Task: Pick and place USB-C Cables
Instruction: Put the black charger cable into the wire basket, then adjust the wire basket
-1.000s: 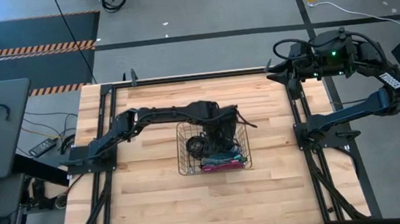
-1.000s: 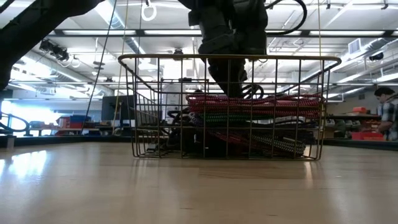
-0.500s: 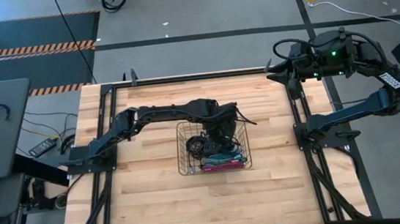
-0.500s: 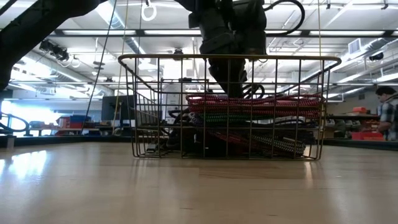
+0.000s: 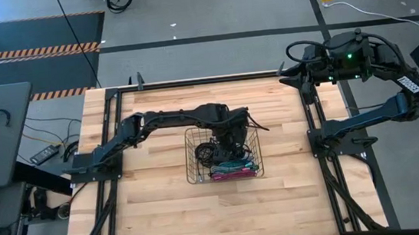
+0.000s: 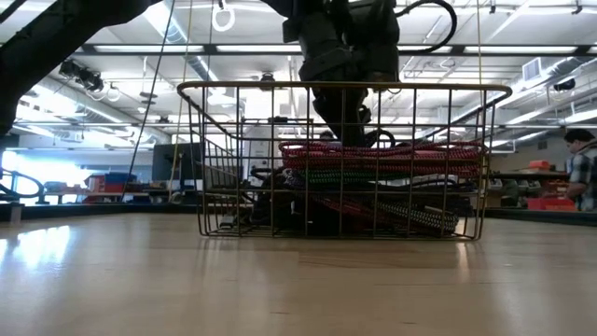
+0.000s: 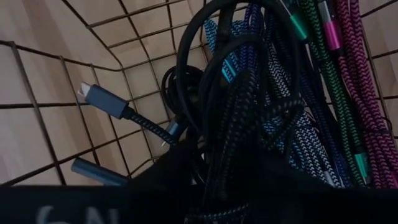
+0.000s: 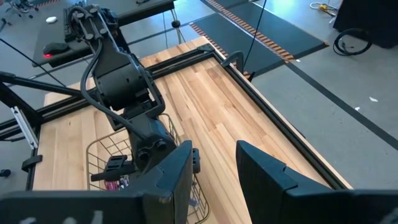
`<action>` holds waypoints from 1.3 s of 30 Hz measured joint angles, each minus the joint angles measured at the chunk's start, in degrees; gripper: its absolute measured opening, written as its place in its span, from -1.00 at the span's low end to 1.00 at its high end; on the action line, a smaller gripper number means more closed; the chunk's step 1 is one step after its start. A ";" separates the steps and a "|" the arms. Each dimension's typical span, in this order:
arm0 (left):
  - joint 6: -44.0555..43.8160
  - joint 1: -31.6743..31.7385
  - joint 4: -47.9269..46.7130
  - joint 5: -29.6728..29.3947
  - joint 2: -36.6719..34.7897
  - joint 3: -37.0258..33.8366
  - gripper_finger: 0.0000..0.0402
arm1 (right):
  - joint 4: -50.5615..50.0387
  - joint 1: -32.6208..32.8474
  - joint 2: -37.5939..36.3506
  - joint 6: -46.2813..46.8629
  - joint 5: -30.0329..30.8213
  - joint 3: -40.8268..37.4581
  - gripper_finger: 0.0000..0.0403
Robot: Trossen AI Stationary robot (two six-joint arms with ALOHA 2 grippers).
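My left gripper sits down inside the wire basket in the middle of the bench, and against a second ago it has stayed at the same height over the USB-C cables. My left jaws are opening, so I judge a release or a fresh grab is under way. The cables lie heaped in the basket, while my right gripper, jaws spread and empty, waits over the far right corner.
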 joint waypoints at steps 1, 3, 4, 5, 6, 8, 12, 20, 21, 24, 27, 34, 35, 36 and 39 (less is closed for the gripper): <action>-0.13 0.00 -0.09 0.00 0.00 0.06 -0.31 | 0.00 0.02 0.00 -0.01 -0.02 0.00 -0.36; -0.66 0.00 -0.61 -0.02 0.00 0.68 -0.24 | 0.00 0.01 0.00 -0.02 -0.02 0.00 -0.36; -1.29 0.00 -0.55 0.00 0.00 1.15 -0.20 | 0.00 0.01 0.00 -0.02 -0.02 0.00 -0.36; -1.54 0.02 -0.68 0.00 0.00 1.71 -0.18 | -0.01 0.02 0.00 -0.03 -0.02 0.00 -0.36; -1.64 0.02 -1.17 -0.01 0.00 2.44 -0.16 | 0.00 0.01 0.00 -0.03 -0.02 0.00 -0.36; -1.66 0.04 -2.76 -0.05 0.00 4.59 -0.12 | 0.00 0.02 0.00 -0.03 -0.03 0.00 -0.36; -2.04 0.06 -6.59 -1.64 0.00 10.59 -0.08 | -0.01 0.02 0.00 -0.51 -0.04 0.00 -0.36; -8.68 1.41 -10.31 -8.34 -6.99 13.70 -0.07 | -0.02 0.00 0.00 -3.72 0.32 0.00 -0.36; -10.17 1.52 -10.84 -8.53 -8.30 13.76 -0.07 | -0.02 0.00 0.00 -4.47 0.71 0.00 -0.36; -13.84 1.95 -10.62 -9.01 -12.44 13.77 -0.07 | 0.00 0.00 -0.02 -6.73 1.29 0.00 -0.41; -16.45 1.88 -10.71 -10.88 -16.69 13.77 -0.07 | -0.15 0.00 -0.13 -8.32 1.36 -0.02 -0.59; -19.75 -0.91 -11.05 -16.21 -26.60 13.79 -0.07 | -5.14 0.00 -0.92 -9.95 3.16 -0.02 -0.97; -20.19 -1.56 -11.01 -16.97 -28.10 13.79 -0.08 | -7.52 0.00 -1.04 -9.06 4.34 -0.02 -0.98; -20.65 -2.30 -11.12 -17.63 -29.35 13.79 -0.09 | -10.49 0.00 -1.06 -7.67 5.54 -0.02 -0.98; -21.12 -5.04 -11.04 -21.22 -32.98 13.81 -0.12 | -18.22 0.18 -0.93 -1.45 8.49 -1.22 -0.99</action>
